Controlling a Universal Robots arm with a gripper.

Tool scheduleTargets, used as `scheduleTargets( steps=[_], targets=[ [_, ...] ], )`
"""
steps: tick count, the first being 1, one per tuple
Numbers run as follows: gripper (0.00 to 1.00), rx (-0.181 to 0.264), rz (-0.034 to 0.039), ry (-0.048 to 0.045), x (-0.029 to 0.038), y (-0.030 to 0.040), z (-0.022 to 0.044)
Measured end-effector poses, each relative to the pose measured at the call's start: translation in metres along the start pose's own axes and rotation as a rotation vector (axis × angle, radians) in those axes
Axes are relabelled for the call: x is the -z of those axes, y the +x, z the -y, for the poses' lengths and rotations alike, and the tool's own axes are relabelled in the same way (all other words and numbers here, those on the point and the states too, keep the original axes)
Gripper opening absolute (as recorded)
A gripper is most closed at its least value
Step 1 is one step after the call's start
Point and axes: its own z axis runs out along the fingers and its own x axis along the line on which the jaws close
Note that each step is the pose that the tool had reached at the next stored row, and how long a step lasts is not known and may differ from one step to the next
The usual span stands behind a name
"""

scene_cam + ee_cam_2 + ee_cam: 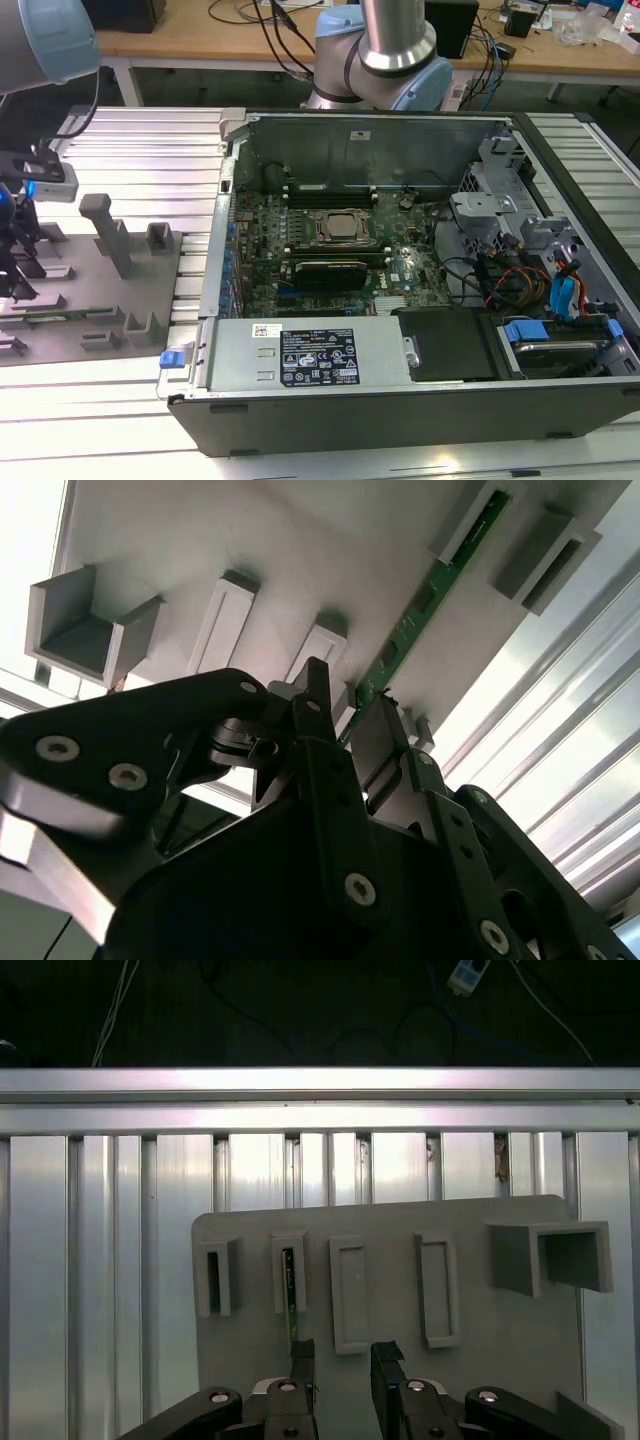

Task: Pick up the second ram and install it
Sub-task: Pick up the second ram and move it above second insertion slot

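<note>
Beside gripper (jaws apart) stands the second ram.

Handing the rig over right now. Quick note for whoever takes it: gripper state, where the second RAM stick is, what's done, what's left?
Gripper: open, holding nothing, low over the gray fixture plate.
Second RAM stick: on edge in its slotted holders on the plate. Its near end is at the fingertips, close to one finger; contact cannot be told.
Open computer case: on the exterior view's right of the plate, motherboard exposed.
Done: gripper lined up at the stick.
Left: stick not yet gripped, not yet lifted, not yet seated in the case.
</note>
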Motion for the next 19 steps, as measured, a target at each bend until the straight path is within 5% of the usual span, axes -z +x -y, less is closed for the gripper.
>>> scheduleTargets(
  steps=[6, 14, 19],
  targets=[
    [0.36, 0.0, 0.0, 0.0001, -0.004, 0.0017, 0.0002],
    [0.36, 0.0, 0.0, 0.0, -0.0065, 0.0297, 0.0007],
    [0.36, 0.0, -0.0001, -0.0001, -0.0078, 0.0361, 0.0037]
  ],
)
